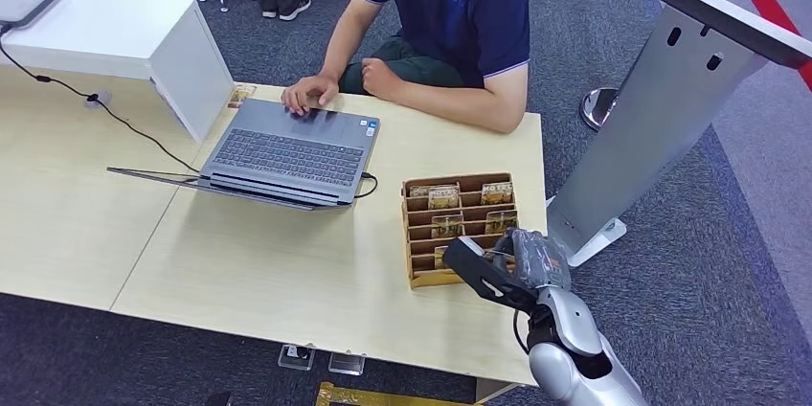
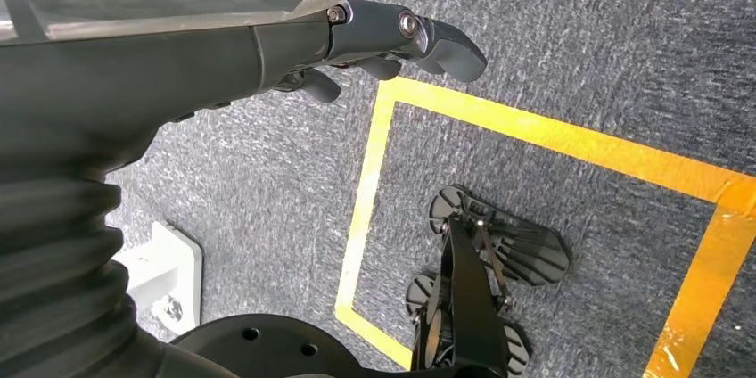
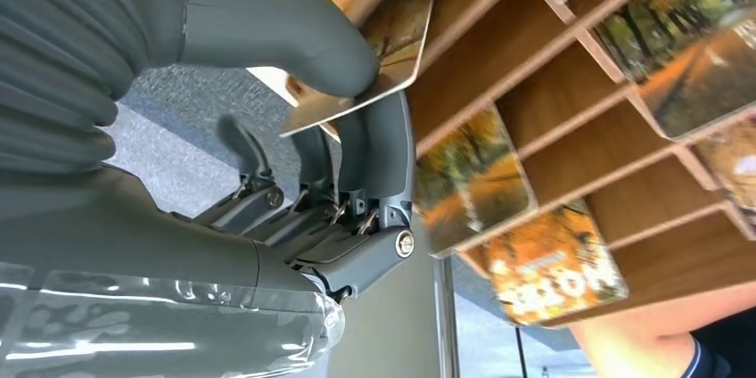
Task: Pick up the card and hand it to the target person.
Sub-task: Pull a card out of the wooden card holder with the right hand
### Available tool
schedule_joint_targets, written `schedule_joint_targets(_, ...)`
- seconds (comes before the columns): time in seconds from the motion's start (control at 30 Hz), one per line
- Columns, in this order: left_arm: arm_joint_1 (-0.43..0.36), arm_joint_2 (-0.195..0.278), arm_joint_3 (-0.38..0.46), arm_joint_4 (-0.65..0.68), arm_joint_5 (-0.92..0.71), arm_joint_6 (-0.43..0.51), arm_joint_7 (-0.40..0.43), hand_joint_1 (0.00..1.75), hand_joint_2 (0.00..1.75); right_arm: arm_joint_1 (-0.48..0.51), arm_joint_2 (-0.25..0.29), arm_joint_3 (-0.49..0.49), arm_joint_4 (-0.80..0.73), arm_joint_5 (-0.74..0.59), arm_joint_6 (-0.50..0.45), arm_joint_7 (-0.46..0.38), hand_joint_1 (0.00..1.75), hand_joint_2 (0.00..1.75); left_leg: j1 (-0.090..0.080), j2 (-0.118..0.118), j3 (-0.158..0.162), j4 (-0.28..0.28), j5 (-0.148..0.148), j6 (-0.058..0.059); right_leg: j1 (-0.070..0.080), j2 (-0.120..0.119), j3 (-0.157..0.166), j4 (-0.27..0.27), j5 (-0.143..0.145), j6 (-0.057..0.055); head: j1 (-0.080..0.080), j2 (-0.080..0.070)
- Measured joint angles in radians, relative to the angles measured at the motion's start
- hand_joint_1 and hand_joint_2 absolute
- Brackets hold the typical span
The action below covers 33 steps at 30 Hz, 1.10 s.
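Note:
A wooden card rack (image 1: 418, 234) stands on the light table (image 1: 287, 272) near its right edge, with several autumn-print cards (image 1: 443, 197) in its slots. My right hand (image 1: 503, 267) is at the rack's near end. Up close, the right hand (image 3: 357, 155) pinches one card (image 3: 397, 48) between its thumb and a finger, partly out of a slot of the rack (image 3: 553, 84). The person (image 1: 450, 13) in a dark blue polo sits across the table, one hand on a laptop (image 1: 287, 152). My left hand (image 2: 383, 39) hangs over the carpet, holding nothing.
A white box (image 1: 105, 33) with a cable stands at the table's back left. A grey slanted stand (image 1: 661, 109) rises just right of the table, with a red barrier behind it. Yellow floor tape (image 2: 553, 133) marks the carpet under my left hand.

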<state>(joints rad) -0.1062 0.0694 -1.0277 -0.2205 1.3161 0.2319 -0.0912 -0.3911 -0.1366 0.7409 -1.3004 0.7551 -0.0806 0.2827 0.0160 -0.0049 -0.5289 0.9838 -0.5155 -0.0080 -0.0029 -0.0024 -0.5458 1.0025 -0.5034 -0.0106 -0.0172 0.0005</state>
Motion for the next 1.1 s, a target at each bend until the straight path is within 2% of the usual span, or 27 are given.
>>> schedule_joint_targets(0.07, 0.0, 0.0, 0.0, 0.0, 0.0, 0.0, 0.001, 0.0, 1.75, 0.0, 0.0, 0.0, 0.0, 0.0, -0.001, 0.0, 1.75, 1.75, 0.0, 0.0, 0.0, 0.0, 0.0, 0.0, 0.0, 0.0, 0.0, 0.0, 0.0, 0.0, 0.0, 0.0)
schedule_joint_targets(0.73, 0.0, 0.0, 0.0, 0.0, -0.008, -0.004, -0.003, 0.0, 1.75, -0.009, 0.003, 0.002, -0.012, 0.014, -0.031, -0.018, 1.75, 1.75, 0.0, 0.0, 0.0, 0.0, 0.0, 0.0, 0.0, 0.0, 0.0, 0.0, 0.0, 0.0, 0.0, 0.0)
schedule_joint_targets(0.9, 0.0, 0.0, 0.0, 0.0, -0.011, -0.01, -0.006, 0.0, 1.75, -0.053, 0.016, 0.004, -0.03, 0.031, -0.032, -0.042, 1.75, 1.75, 0.0, 0.0, 0.0, 0.0, 0.0, 0.0, 0.0, 0.0, 0.0, 0.0, 0.0, 0.0, 0.0, 0.0)
schedule_joint_targets(1.1, 0.0, 0.0, -0.002, 0.0, -0.019, -0.011, -0.012, 0.0, 1.75, -0.167, 0.051, 0.011, -0.03, 0.021, -0.039, -0.085, 1.75, 1.75, 0.0, 0.0, 0.0, 0.0, 0.001, 0.0, 0.0, 0.0, 0.0, 0.001, 0.0, 0.0, 0.0, 0.0)
